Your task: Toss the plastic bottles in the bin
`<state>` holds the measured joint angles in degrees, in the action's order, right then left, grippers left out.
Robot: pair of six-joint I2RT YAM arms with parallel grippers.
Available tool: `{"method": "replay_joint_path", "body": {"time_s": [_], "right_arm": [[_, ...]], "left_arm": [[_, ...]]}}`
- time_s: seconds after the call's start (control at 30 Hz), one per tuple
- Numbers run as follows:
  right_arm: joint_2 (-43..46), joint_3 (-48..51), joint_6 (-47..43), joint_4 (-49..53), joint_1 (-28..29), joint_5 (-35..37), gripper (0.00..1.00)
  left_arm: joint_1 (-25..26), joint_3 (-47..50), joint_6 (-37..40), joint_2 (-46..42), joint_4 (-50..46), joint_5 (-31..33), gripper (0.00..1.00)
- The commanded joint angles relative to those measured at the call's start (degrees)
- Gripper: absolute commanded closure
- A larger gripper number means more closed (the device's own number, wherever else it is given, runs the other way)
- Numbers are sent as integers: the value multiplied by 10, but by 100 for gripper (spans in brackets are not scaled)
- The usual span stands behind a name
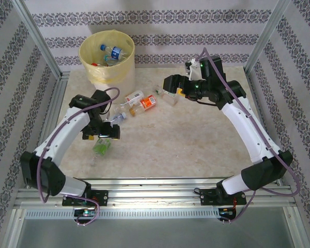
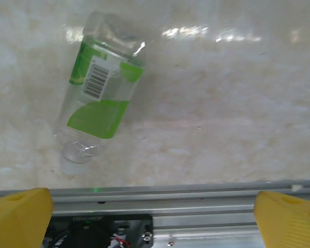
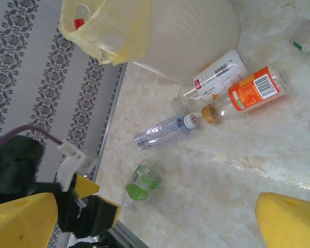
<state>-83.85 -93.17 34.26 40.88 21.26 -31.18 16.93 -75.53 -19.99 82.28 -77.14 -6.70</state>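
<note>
While left tool [image 2: 155, 214], right tool [image 3: 155, 222] gape empty, yellow-lined bin [image 1: 117, 73] holds several plastic bottles [image 1: 113, 53].

Worktop [image 1: 186, 150]: pale beige, marbled, glossy, with bright glints of light on it.
Walls [image 1: 196, 20]: white paper with dark ornamental bands, on the rear and on both sides.
Frame posts [image 1: 39, 39]: silvery metal uprights at the rear corners.
Front rail [image 1: 155, 194]: grooved aluminium, along the worktop's near edge.
</note>
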Motion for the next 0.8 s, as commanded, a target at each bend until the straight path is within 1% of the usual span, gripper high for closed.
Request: {"method": "replay_joint_path", "body": {"time_s": [0.0, 0.13, 0.23, 0.43, 0.53, 0.77], "right_arm": [[19, 10, -10, 2, 2, -12, 2], [26, 16, -11, 4, -2, -15, 2], [27, 17, -11, 5, -4, -18, 2], [32, 22, -7, -2, -6, -24, 2], [33, 25, -7, -1, -6, -26, 2], [42, 36, -4, -2, -5, -27, 2]], "left_arm": [[6, 11, 7, 28, -3, 39, 0], [5, 31, 19, 66, 24, 64, 1], [4, 32, 26, 96, 48, 51, 4], [-1, 31, 40, 132, 91, 51, 7], [-6, 26, 49, 159, 81, 59, 10], [-17, 45, 61, 170, 92, 70, 13]]}}
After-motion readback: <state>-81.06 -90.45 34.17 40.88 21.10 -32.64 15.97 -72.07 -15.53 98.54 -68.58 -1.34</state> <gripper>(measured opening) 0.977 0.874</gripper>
